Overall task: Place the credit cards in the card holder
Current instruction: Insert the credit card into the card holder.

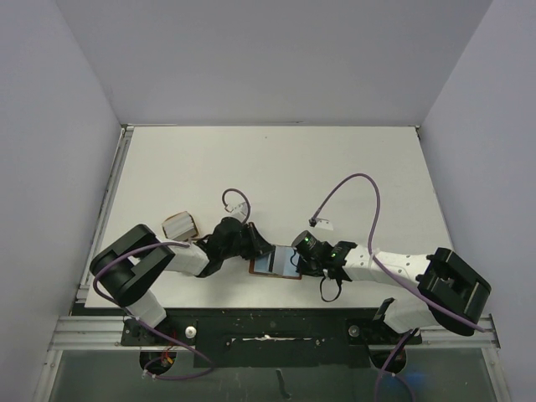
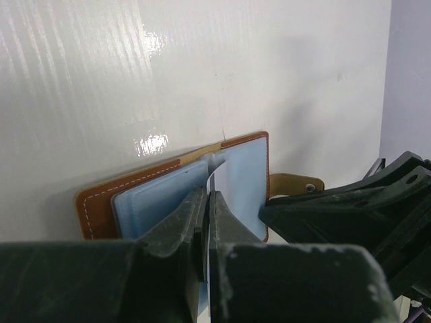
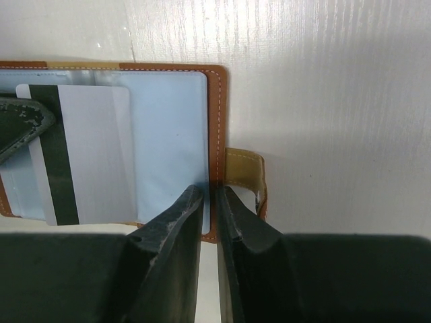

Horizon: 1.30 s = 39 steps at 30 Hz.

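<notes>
Insertion step in progress, judged from the poses. The card holder (image 3: 172,128) lay open and flat on the white table (image 1: 276,167), pale blue lining up, at lower centre of the overhead frame between the two arms.

Right gripper (image 3: 210,196): clenched on the brown stitched edge of the card holder, just beside the snap tab (image 3: 246,176), which stuck out to the right. This read as a pinning grip to steady the holder.

Left gripper (image 2: 207,200): clenched on one credit card (image 3: 94,155), seen edge-on between its fingers in the left wrist view. From the right wrist view the card sat over the left part of the lining, dark stripe showing, with a left finger over its upper-left corner.

Progress: not done. The card was over the holder but gripped, and most of its face was exposed (whether its leading edge had entered a pocket could not be told). No other cards were in view in the holder. A tan dish (image 1: 180,224) with more white cards sat beside the left arm, well apart from the holder.

Left to do, by estimate: seat this card, release it, and repeat for any others.
</notes>
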{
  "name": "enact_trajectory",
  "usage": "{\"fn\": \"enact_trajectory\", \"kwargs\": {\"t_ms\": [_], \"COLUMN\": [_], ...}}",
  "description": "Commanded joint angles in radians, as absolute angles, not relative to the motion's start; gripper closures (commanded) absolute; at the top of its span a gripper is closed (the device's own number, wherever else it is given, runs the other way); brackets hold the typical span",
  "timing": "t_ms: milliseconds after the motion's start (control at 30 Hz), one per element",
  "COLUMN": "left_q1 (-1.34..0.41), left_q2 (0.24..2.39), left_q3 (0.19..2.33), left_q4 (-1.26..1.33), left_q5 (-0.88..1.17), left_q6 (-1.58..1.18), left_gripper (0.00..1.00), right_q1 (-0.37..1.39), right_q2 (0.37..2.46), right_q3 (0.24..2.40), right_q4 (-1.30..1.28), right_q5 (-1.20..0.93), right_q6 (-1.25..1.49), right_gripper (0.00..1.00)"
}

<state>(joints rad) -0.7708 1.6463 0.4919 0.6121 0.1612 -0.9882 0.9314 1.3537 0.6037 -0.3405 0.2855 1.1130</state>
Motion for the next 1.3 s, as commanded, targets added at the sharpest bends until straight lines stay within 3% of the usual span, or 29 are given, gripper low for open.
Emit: {"fn": "enact_trajectory", "kwargs": {"t_ms": [0, 700, 1267], "left_q1": [-0.774, -0.773, -0.793], "left_q2": [1.590, 1.576, 1.641], "left_q3": [0.460, 0.362, 0.324], "left_q4": [0.658, 0.796, 0.940], "left_q5": [0.152, 0.021, 0.036], "left_q6": [-1.009, -1.028, -1.039], "left_gripper": [1.00, 1.00, 1.00], "right_q1": [0.946, 0.951, 0.952], "right_q2": [1.382, 1.394, 1.409], "right_q3": [0.569, 0.577, 0.583], "right_q4": [-0.304, -0.302, -0.299], "right_q5": [0.280, 0.276, 0.277], "right_q6": [1.140, 1.139, 1.136], "right_gripper": [0.85, 0.87, 0.87]}}
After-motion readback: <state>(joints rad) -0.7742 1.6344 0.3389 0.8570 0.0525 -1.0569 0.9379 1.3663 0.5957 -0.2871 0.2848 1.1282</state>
